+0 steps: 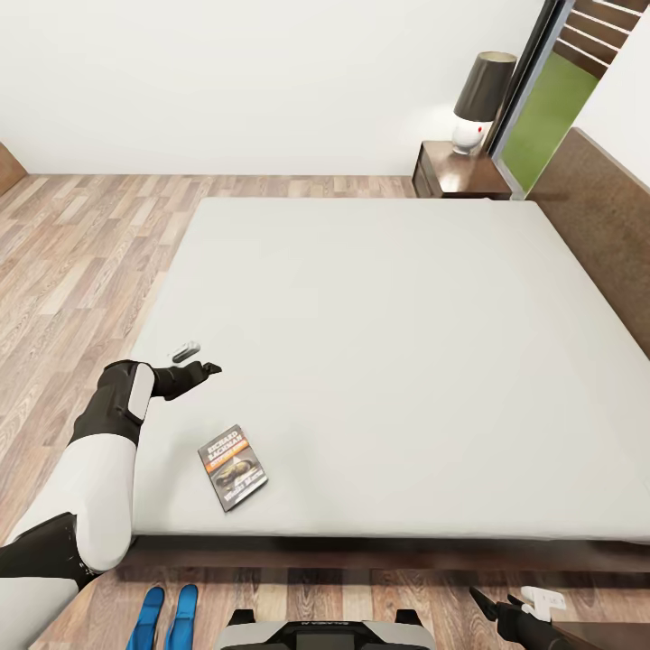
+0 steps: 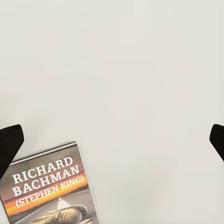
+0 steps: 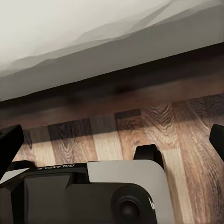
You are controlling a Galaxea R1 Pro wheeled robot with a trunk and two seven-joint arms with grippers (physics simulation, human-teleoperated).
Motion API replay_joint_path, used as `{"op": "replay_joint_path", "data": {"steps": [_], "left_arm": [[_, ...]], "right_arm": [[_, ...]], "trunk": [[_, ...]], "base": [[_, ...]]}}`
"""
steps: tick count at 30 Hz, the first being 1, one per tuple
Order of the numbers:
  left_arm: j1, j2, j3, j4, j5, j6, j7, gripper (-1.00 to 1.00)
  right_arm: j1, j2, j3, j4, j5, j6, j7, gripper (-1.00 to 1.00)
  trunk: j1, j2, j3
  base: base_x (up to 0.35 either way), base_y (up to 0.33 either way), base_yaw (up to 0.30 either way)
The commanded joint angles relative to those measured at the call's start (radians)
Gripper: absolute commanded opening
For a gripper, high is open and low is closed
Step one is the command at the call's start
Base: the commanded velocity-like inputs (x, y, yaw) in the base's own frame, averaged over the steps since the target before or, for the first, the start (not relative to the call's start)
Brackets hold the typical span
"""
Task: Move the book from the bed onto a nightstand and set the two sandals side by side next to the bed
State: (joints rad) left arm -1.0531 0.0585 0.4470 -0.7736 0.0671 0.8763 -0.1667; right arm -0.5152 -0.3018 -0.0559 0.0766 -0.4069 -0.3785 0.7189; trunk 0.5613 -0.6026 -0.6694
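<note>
With left gripper (image 1: 206, 368) jaws apart above mattress, book (image 1: 233, 468) flat just short of them; right gripper (image 1: 506, 603) likewise apart.

Bare mattress of the bed (image 1: 388, 343) surrounds the book (image 1: 232, 467); nothing else lies near.

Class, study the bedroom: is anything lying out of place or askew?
Yes. The book lies skewed on the mattress near the bed foot edge, not on the nightstand. The sandals sit paired on the floor.
</note>
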Motion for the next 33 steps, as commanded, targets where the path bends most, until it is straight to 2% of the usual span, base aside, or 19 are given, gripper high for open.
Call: {"op": "replay_joint_path", "data": {"steps": [1,33], "left_arm": [[-0.001,0.0,0.002,0.0,0.007,0.006,0.001,1.0],[0.002,0.001,0.004,0.0,0.007,0.006,0.001,1.0]], "right_arm": [[-0.002,0.0,-0.005,0.005,0.0,-0.005,0.006,1.0],[-0.002,0.0,-0.005,0.005,0.0,-0.005,0.011,1.0]], "trunk": [[0.0,-0.001,-0.001],[0.0,-0.001,-0.001]], "base": [[0.004,0.0,0.0],[0.0,0.0,0.0]]}}
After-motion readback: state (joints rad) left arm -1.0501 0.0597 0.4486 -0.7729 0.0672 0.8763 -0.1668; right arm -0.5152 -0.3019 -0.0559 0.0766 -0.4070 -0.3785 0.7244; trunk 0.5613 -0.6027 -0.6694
